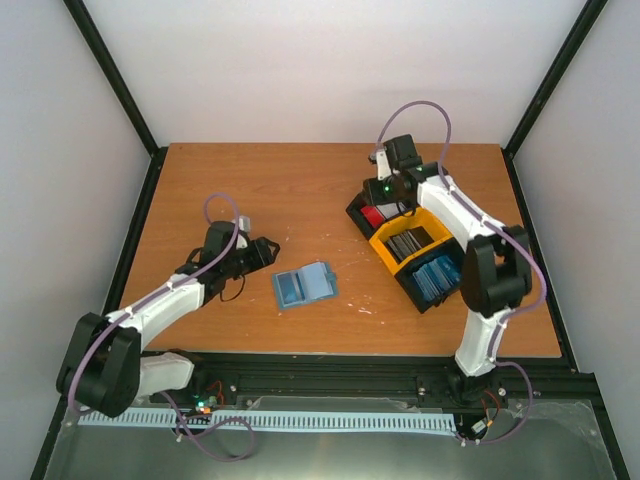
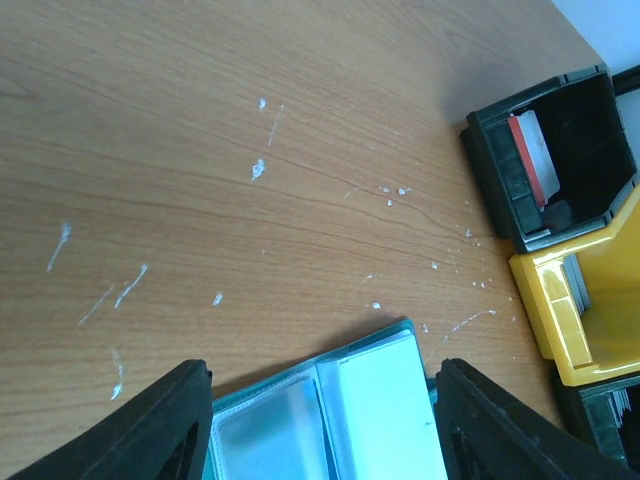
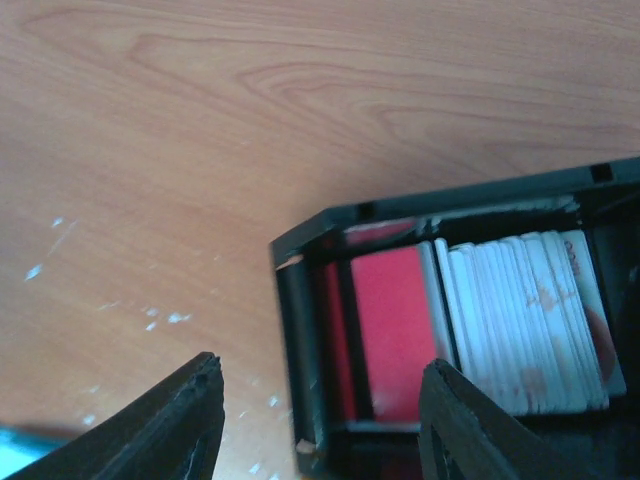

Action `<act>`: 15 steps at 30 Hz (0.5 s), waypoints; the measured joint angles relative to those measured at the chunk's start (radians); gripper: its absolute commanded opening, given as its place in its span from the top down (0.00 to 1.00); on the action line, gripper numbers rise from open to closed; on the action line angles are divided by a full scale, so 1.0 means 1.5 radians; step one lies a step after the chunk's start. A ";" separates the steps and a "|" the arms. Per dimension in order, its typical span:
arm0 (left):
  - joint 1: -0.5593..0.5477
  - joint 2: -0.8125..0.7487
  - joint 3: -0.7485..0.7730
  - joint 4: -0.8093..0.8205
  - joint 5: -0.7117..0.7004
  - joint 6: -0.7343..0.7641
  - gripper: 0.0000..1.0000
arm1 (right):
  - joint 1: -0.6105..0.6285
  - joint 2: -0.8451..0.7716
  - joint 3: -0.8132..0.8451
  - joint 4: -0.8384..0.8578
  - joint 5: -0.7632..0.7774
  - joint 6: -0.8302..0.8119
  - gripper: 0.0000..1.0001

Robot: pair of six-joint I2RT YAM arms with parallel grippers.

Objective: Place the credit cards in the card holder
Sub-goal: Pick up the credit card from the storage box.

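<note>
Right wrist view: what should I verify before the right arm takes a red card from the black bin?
1. Bright red plastic cards in the black bin compartment: ok.
2. Right gripper open and empty: ok.
3. Right gripper lined up over the red cards: ok.
4. Blue-grey folding card holder lying open on the wooden table: ok.
5. Left gripper open and empty: ok.
6. Holder's clear pockets free: cannot tell.

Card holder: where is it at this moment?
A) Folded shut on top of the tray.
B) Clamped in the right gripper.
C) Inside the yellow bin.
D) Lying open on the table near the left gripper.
D: the card holder lies unfolded on the table, just ahead of the left gripper, with its clear pockets facing up.
</note>
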 measured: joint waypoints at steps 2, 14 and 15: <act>0.000 0.022 0.013 0.002 0.012 0.010 0.37 | -0.018 0.055 0.043 -0.011 -0.014 -0.014 0.48; 0.019 0.106 0.034 0.011 0.059 0.036 0.40 | -0.071 0.306 0.261 -0.104 -0.067 -0.080 0.69; 0.020 0.114 0.036 0.011 0.059 0.036 0.40 | -0.071 0.313 0.269 -0.111 -0.069 -0.083 0.69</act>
